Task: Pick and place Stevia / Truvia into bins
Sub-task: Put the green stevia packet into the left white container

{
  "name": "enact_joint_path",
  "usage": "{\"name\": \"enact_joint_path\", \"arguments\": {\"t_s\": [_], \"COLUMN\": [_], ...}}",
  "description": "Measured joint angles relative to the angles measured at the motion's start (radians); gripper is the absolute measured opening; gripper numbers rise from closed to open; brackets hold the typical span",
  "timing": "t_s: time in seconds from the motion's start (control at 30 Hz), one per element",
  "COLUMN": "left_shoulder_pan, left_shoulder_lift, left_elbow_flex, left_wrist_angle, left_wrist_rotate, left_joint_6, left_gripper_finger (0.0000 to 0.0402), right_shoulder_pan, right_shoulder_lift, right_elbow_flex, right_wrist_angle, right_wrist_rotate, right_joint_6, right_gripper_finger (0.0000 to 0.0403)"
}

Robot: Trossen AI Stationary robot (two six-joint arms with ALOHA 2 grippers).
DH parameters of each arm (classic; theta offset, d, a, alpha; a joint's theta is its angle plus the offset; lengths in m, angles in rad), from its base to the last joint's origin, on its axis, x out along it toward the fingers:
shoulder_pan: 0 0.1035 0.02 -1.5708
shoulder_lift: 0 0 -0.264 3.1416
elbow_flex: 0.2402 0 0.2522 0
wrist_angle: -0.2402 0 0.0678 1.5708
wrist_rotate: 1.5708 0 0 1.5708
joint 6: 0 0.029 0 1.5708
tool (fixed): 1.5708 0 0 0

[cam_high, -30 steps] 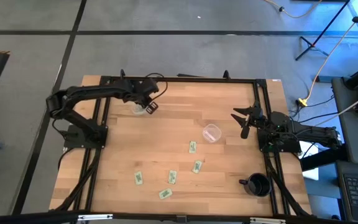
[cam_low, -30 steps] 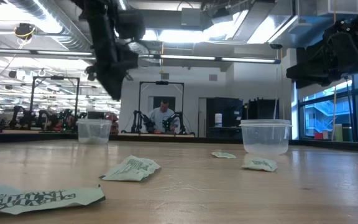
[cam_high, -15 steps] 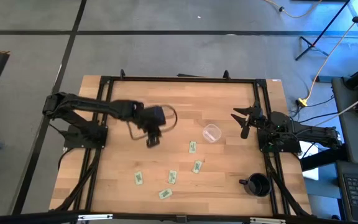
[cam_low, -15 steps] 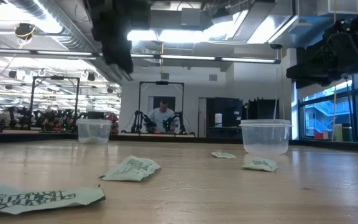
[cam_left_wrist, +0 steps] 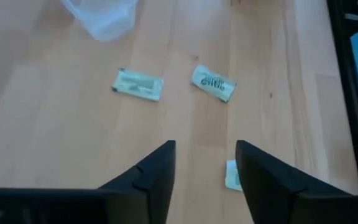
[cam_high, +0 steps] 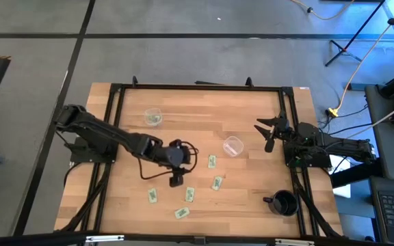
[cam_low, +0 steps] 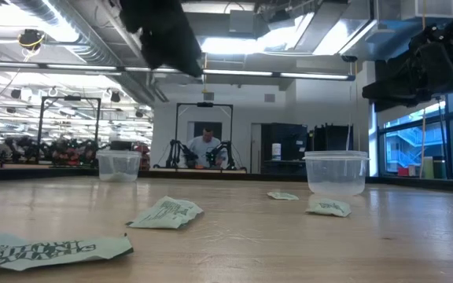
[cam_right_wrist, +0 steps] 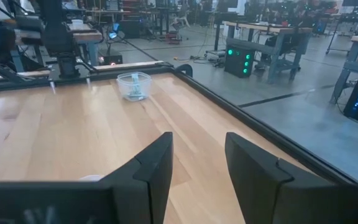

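Stevia packets (cam_high: 189,194) beside left gripper (cam_high: 176,180), fingers parted.

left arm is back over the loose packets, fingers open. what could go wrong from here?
1. The left gripper hangs open above several Stevia packets that lie close together; coming down, it could nudge a neighbour or pinch two.
2. The packets lie flat on the table, so the fingers may slide over one.
3. The nearer clear cup looks light; a brushing arm might tip it.
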Motion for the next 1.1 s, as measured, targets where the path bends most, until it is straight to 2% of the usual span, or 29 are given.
{"name": "enact_joint_path", "arguments": {"t_s": [0.1,0.2,0.4,0.8,0.93,1.1], "left_shoulder_pan": [-0.01,-0.014,-0.056,-0.145,-0.153,-0.155], "left_shoulder_lift": [0.042,0.078,0.102,0.142,0.194,0.239], "left_elbow_flex": [0.0,0.0,0.0,0.0,0.0,0.0], "left_wrist_angle": [0.038,0.095,0.168,0.151,0.162,0.16], "left_wrist_rotate": [0.009,0.069,0.139,0.066,-0.001,0.003], "left_joint_6": [-0.059,-0.084,-0.061,-0.017,-0.039,-0.054], "left_gripper_finger": [0.0187,0.02,0.0202,0.0191,0.0195,0.0202], "right_shoulder_pan": [0.0,0.0,0.0,0.0,0.0,0.0], "right_shoulder_lift": [0.0,0.0,0.0,0.0,0.0,0.0], "right_elbow_flex": [0.0,0.0,0.0,0.0,0.0,0.0], "right_wrist_angle": [0.0,0.0,0.0,0.0,-0.001,0.0], "right_wrist_rotate": [0.0,0.0,0.0,-0.001,-0.001,-0.001], "right_joint_6": [-0.004,-0.002,0.03,0.125,0.152,0.154], "right_gripper_finger": [0.0152,0.0152,0.0152,0.0152,0.0152,0.0152]}}
